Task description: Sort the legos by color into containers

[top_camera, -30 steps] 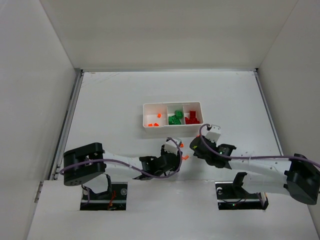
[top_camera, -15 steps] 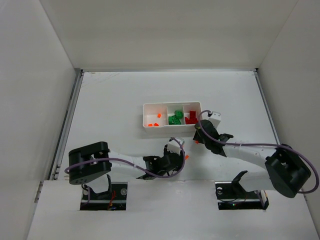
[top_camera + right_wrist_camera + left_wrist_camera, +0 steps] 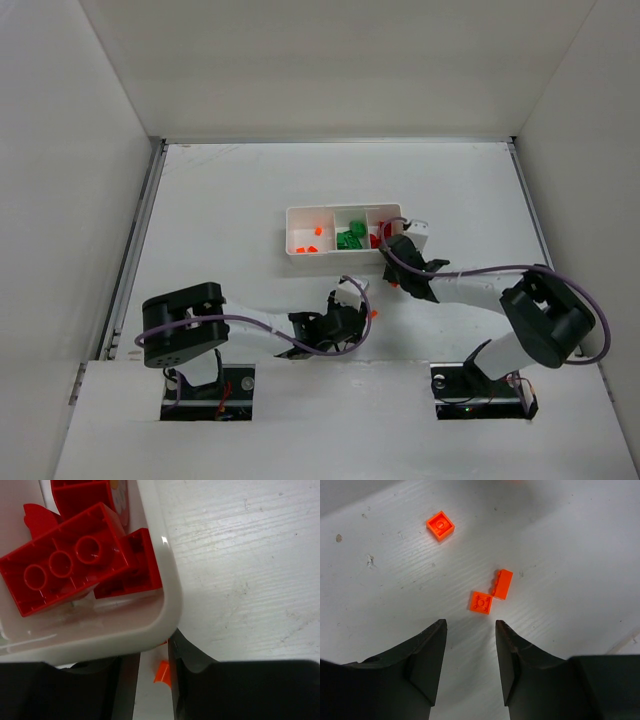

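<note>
Loose orange bits are being collected. Left jaws hang spread just short of three orange bits (image 3: pixel 481 602) on the bench (image 3: pixel 570 540); next, advance and pinch one. Right jaws sit nearly together under the tray (image 3: pixel 167 595)'s red corner; whether they pinch anything, I cannot tell.

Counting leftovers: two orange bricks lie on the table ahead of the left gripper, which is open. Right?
Not two: three orange bricks lie on the table ahead of the left gripper, which is open. The left wrist view shows it.
</note>
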